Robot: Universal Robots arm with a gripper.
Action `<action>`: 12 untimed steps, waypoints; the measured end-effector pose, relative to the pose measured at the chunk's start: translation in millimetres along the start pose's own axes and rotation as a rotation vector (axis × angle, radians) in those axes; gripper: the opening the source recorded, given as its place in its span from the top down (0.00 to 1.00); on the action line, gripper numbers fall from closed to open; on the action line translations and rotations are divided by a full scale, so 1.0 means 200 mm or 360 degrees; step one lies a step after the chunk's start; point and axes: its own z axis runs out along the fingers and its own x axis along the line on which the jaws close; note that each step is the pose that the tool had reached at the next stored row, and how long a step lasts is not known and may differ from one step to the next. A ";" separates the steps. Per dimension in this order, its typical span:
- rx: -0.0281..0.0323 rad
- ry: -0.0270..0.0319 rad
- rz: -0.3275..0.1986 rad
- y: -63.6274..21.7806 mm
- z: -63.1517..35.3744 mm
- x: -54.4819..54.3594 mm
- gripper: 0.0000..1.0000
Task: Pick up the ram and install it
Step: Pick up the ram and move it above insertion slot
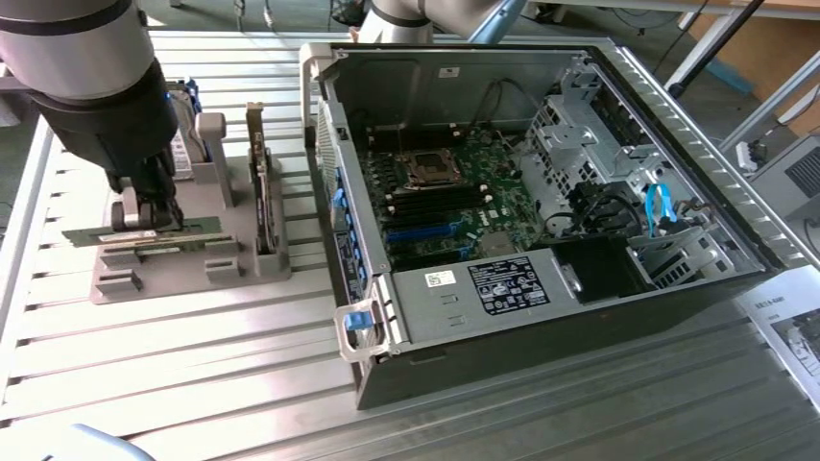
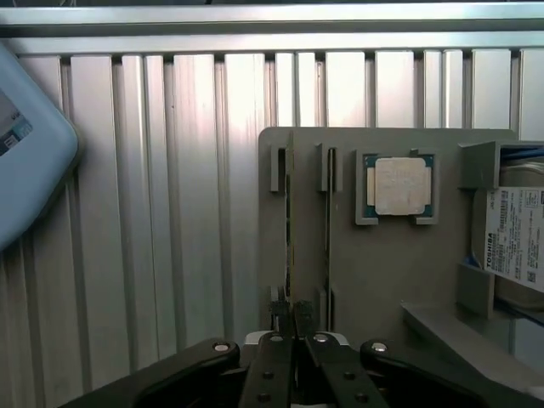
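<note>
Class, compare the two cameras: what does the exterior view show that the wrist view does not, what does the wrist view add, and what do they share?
Exterior view: the open computer case with its motherboard exposed, and the arm above the holder.
Wrist view: a processor chip in a square recess, and a pale blue object at the edge.
Shared: the grey holder, the slatted metal table, and the gripper shut on the ram.

Ribbed aluminium tabletop (image 1: 192, 365) under even, reflected light; beyond its far edge, a brown cardboard box (image 1: 769, 43) and dark desk legs (image 1: 717, 38).
</note>
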 end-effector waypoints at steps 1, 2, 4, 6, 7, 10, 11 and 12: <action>0.00001 -0.00001 0.0000 0.000 -0.014 0.00 0.88; -0.00001 0.00001 0.0000 0.000 -0.026 0.00 0.88; 0.00000 0.00001 0.0000 -0.001 -0.054 0.00 0.88; 0.00001 0.00000 0.0000 -0.001 -0.079 0.00 0.88; 0.00000 0.00000 0.0000 -0.001 -0.092 0.00 0.88; 0.00000 0.00000 0.0000 -0.002 -0.128 0.00 0.88; -0.00001 0.00000 0.0000 -0.002 -0.140 0.00 0.88; -0.00001 0.00000 0.0000 -0.003 -0.151 0.00 0.88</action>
